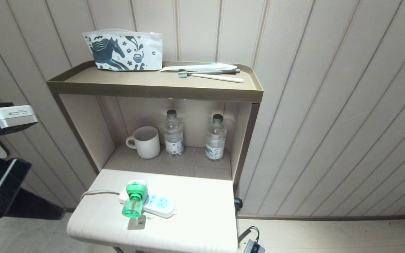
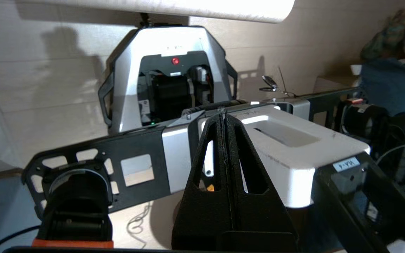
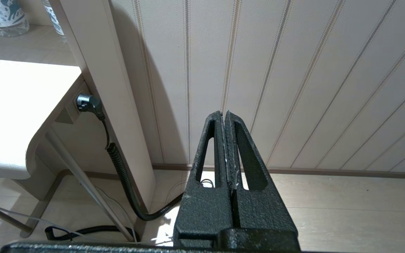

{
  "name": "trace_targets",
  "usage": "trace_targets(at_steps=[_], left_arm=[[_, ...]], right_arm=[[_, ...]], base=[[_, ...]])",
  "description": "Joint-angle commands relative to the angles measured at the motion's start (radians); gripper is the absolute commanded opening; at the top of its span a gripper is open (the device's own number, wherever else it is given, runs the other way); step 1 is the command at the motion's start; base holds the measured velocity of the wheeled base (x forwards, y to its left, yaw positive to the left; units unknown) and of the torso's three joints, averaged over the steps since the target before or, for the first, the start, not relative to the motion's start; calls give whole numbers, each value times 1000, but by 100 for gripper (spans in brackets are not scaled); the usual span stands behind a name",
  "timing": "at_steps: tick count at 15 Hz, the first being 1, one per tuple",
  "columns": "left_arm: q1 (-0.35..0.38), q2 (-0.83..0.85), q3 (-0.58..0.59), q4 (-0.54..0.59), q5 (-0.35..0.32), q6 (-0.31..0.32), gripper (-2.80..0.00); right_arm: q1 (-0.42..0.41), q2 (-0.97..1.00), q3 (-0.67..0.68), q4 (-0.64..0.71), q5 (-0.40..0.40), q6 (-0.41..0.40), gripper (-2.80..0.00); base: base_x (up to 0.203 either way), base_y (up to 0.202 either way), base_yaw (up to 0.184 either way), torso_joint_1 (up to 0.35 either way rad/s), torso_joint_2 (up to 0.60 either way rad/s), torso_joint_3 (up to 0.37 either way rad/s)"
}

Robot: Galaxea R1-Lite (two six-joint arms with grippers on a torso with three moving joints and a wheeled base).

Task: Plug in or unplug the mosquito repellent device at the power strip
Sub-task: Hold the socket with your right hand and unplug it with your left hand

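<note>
While both grippers' fingers rest closed on nothing, the green-and-white plastic mosquito repellent device (image 1: pixel 134 198) looks light yet snugly seated; grasp its rounded head, steadying the white power strip (image 1: pixel 158 205).

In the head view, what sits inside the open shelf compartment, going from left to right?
white ribbed mug → first clear water bottle → second clear water bottle, all standing upright on the shelf floor.

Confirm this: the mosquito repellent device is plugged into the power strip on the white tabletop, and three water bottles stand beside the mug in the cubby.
Wrong count. The head view shows two water bottles beside the mug; the rest holds.
</note>
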Motion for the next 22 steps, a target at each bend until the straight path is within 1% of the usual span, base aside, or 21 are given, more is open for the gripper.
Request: trace_targets(at_steps=[1, 2, 3, 5, 6, 8, 10, 12, 14, 16, 20, 21, 22], left_arm=[[-37, 103, -24, 1, 22, -3, -34], [-42, 126, -18, -14, 83, -4, 0], [-43, 155, -11, -32, 128, -5, 0], [-42, 170, -4, -53, 159, -7, 0], [-38, 207, 1, -74, 180, -9, 0], [-33, 347, 5, -125, 212, -12, 0], [-30, 456, 5, -171, 225, -8, 0], [-30, 533, -2, -191, 233, -5, 0], [-30, 559, -22, -208, 235, -5, 0], [-26, 621, -55, -223, 238, -11, 0], [11, 683, -104, -236, 239, -2, 0], [24, 693, -122, -231, 240, -1, 0], [53, 717, -157, -226, 240, 1, 0]], right_arm=[[0, 1, 0, 0, 0, 0, -280], [0, 1, 0, -1, 0, 0, -280], [0, 1, 0, -1, 0, 0, -280], [0, 1, 0, -1, 0, 0, -280], [0, 1, 0, 0, 0, 0, -280], [0, 1, 0, -1, 0, 0, -280], [0, 1, 0, -1, 0, 0, -280], [0, 1, 0, -1, 0, 0, -280], [0, 1, 0, -1, 0, 0, -280], [1, 1, 0, -1, 0, 0, -280], [0, 1, 0, -1, 0, -1, -280], [0, 1, 0, 0, 0, 0, -280], [0, 1, 0, -1, 0, 0, -280]], base=[[0, 0, 0, 0, 0, 0], [0, 0, 0, 0, 0, 0], [0, 0, 0, 0, 0, 0], [0, 0, 0, 0, 0, 0], [0, 0, 0, 0, 0, 0], [0, 0, 0, 0, 0, 0], [0, 0, 0, 0, 0, 0], [0, 0, 0, 0, 0, 0], [0, 0, 0, 0, 0, 0], [0, 0, 0, 0, 0, 0], [0, 0, 0, 0, 0, 0], [0, 0, 0, 0, 0, 0], [0, 0, 0, 0, 0, 0]])
